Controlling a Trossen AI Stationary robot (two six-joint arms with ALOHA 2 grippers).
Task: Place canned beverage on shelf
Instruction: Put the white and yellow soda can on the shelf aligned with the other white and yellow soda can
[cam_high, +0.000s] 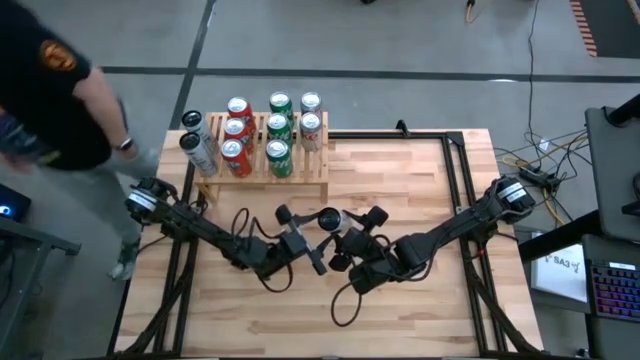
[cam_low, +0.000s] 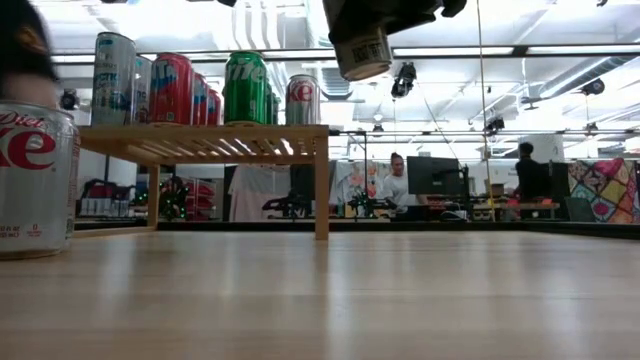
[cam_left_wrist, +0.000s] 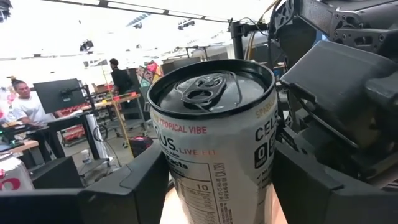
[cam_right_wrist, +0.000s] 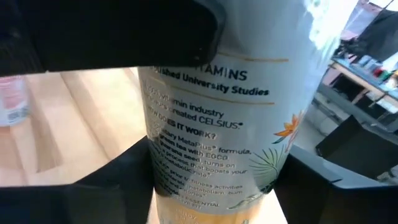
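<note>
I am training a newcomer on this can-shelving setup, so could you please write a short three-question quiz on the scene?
1. True or false: the Celsius can, between the left pincer and right pincer at mid-table, stands on the table.
2. On the shelf, the row beside the red cans is: A green, B orange, C black.
3. What stands nearest the low camera?
Key: 1 false, it is held aloft; 2 A; 3 a Diet Coke can.

Looked like a big open robotics lab or workshop. The wooden table (cam_high: 400, 200) sat on a grey concrete floor (cam_high: 400, 40) with loose cables (cam_high: 545, 150) off to the right. Far behind it were desks with monitors (cam_low: 430, 175), people (cam_low: 397, 180) working, strip lights overhead, and probably more equipment racks, though they were hard to make out.
</note>
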